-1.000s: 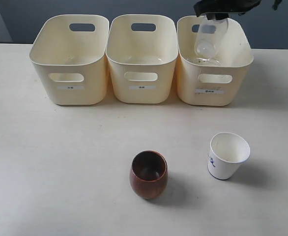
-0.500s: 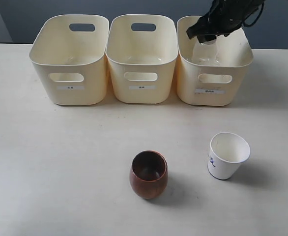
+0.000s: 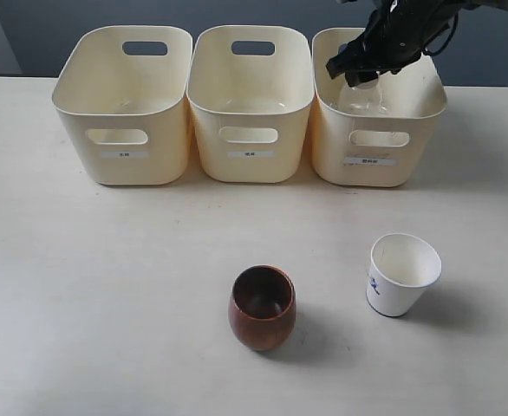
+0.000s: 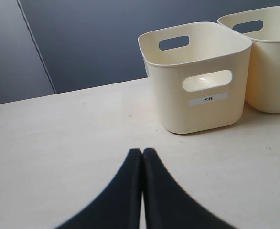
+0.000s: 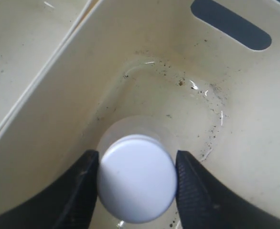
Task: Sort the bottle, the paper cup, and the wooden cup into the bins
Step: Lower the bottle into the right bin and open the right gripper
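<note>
Spanning the scene, the pale worktop (image 3: 107, 286) carried three cream bins in a row along its far side: the left bin (image 3: 124, 108), the middle bin (image 3: 250, 104) and the right bin (image 3: 380, 113), each just beside its neighbour. Above the right bin hung the right gripper (image 3: 364, 72), its black fingers (image 5: 78, 191) clamped on either side of the white cap of the bottle (image 5: 136, 177). That clear bottle stood upright, lowered inside the right bin with its body below the rim. Nearer the front, the wooden cup (image 3: 262, 308) sat upright on the worktop, roughly in line with the middle bin. The paper cup (image 3: 401, 274) stood to its right, well apart from it, mouth tipped slightly, blue mark on its side. In the left wrist view, the left gripper (image 4: 142, 157) hung over bare worktop near the left bin, its fingers pressed together, holding nothing.
</note>
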`<state>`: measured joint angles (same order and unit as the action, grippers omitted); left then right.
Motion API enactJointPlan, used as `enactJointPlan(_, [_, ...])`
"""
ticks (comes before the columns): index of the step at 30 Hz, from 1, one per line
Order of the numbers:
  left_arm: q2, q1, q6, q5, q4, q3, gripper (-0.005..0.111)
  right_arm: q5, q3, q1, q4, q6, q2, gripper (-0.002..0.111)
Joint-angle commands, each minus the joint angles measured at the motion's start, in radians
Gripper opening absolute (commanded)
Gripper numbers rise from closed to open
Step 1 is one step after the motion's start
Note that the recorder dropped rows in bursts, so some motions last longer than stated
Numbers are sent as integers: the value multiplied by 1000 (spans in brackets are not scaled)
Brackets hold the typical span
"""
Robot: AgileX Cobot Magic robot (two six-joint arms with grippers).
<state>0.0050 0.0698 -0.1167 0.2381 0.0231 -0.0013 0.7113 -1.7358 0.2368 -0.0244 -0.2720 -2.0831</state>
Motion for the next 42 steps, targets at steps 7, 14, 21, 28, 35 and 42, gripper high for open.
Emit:
enactJointPlan(7, [-5, 4, 2, 2, -3, 1, 0, -2, -9, -7, -11, -4, -7, -1])
enactJointPlan(14, [-5, 4, 2, 2, -3, 1, 0, 12, -9, -7, -6, 12, -12, 37])
enactJointPlan(21, [-5, 4, 2, 2, -3, 1, 0, -42, -9, -7, -8, 20, -14, 47])
enactJointPlan(28, [-5, 4, 2, 2, -3, 1, 0, -40, -9, -7, -4, 39, -14, 71])
enactJointPlan(35, [-5, 4, 2, 2, -3, 1, 0, -46, -9, -7, -4, 39, -14, 72])
enactJointPlan(42, [-5, 4, 2, 2, -3, 1, 0, -54, -9, -7, 0, 47, -14, 72])
